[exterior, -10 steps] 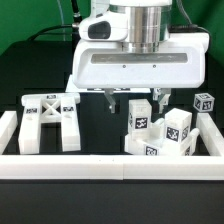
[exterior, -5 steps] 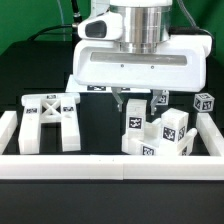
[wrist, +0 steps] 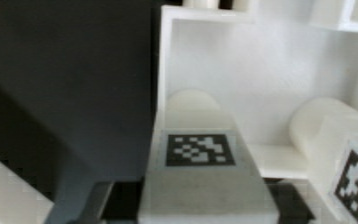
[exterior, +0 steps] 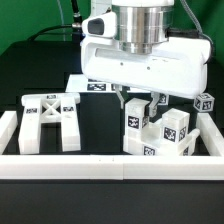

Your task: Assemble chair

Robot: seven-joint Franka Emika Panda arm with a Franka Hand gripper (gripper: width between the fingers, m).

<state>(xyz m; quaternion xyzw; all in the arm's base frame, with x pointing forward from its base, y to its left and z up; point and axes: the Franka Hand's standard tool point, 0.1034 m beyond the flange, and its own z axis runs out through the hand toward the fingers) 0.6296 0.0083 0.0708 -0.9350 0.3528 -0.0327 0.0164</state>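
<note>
A bare strip of black desk (exterior: 100, 128) lies open between the X-braced frame (exterior: 46, 118) on the exterior view's left and the crowded cluster of tagged blocks (exterior: 170, 135) on its right. The front rail (exterior: 110, 166), left rail (exterior: 8, 130) and right rail (exterior: 212, 135) wall the area in. Around the upright post (wrist: 202, 150) clamped in the jaws, neighbouring blocks stand close, leaving little side room.

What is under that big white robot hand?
A pile of white tagged chair parts; the gripper clamps one square post. Its body covers whatever lies behind.
</note>
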